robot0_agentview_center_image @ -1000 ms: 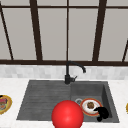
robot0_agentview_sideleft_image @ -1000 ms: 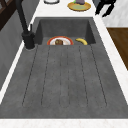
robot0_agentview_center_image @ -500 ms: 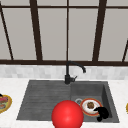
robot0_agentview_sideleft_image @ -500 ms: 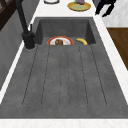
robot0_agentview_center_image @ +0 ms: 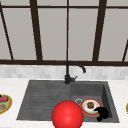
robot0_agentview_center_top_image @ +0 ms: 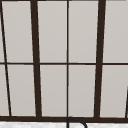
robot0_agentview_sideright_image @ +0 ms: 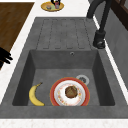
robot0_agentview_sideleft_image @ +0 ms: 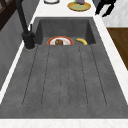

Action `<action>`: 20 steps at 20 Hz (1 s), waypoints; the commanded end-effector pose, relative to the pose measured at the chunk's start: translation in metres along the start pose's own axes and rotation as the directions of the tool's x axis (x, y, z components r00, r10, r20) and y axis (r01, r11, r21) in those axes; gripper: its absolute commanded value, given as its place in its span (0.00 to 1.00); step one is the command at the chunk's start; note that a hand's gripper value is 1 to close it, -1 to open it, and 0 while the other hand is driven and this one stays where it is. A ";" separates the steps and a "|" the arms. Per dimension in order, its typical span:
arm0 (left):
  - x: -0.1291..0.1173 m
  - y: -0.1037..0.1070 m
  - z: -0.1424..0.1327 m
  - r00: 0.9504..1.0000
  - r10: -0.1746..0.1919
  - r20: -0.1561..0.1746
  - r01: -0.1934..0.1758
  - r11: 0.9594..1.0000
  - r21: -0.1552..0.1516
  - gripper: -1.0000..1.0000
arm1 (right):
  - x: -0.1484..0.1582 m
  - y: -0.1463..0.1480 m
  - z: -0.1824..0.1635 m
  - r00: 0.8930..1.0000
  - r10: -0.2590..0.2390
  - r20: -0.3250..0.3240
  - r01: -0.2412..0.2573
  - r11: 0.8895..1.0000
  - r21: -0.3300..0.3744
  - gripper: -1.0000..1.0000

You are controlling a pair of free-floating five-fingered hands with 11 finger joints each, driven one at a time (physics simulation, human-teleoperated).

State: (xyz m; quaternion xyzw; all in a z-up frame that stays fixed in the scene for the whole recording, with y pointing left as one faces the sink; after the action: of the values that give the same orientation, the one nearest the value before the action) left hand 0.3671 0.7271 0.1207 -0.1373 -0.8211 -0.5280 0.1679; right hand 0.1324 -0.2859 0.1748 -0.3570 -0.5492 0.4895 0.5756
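- The right hand [robot0_agentview_center_image: 101, 112] hangs at the near right corner of the sink [robot0_agentview_center_image: 40, 100] in the front view, just in front of the red-rimmed plate [robot0_agentview_center_image: 91, 106].
- In the left side view the same hand [robot0_agentview_sideleft_image: 106, 6] hovers above the counter's [robot0_agentview_sideleft_image: 110, 62] front edge, past the basin, with its fingers [robot0_agentview_sideleft_image: 109, 11] spread loosely downward and holding nothing.
- In the right side view only the fingers [robot0_agentview_sideright_image: 5, 57] of that hand reach in from the left edge, over the counter beside the basin; they look relaxed and apart.
- The plate [robot0_agentview_sideright_image: 70, 94] lies flat on the basin floor, carrying a brown round piece of food [robot0_agentview_sideright_image: 71, 91].
- A banana [robot0_agentview_sideright_image: 35, 95] lies on the basin floor just left of the plate in the right side view, close to it.
- The drain [robot0_agentview_sideright_image: 82, 79] sits just behind the plate.
- A red ball [robot0_agentview_center_image: 67, 115] appears at the front of the sink in the front view.
- The black faucet [robot0_agentview_center_image: 71, 72] stands at the rear edge of the sink.
- A yellow dish [robot0_agentview_center_image: 3, 104] with food rests on the counter at far left.
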 end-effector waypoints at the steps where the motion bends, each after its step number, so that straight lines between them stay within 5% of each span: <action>1: 0.004 -0.004 0.011 1.000 0.000 0.000 0.000 1.000 0.000 1.00 | 0.000 0.000 0.000 1.000 0.000 0.000 0.000 1.000 0.000 0.50; 7: 0.031 0.036 -0.016 0.999 -0.006 0.031 0.008 0.999 -0.046 1.00 | 0.000 0.000 0.000 1.000 0.000 0.000 0.000 1.000 0.000 0.50; 12: 0.043 0.060 -0.039 0.999 -0.033 0.008 0.034 0.999 -0.041 1.00 | 0.000 0.000 0.000 1.000 0.000 0.000 0.000 1.000 0.000 0.50; 14: 0.048 0.067 -0.049 0.999 -0.020 -0.026 0.019 0.998 -0.053 1.00 | 0.000 0.000 0.000 1.000 0.000 0.000 0.000 1.000 0.000 0.50; 20: 0.068 0.084 -0.091 0.999 -0.023 -0.026 0.022 0.998 -0.066 1.00 | 0.000 0.000 0.000 1.000 0.000 0.000 0.000 1.000 0.000 0.50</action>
State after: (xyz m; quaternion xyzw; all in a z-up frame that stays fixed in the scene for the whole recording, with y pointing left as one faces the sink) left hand 0.3547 0.6973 0.2328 -0.1282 -0.8145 -0.5376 0.1766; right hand 0.1324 -0.2859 0.1748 -0.3570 -0.5492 0.4895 0.5756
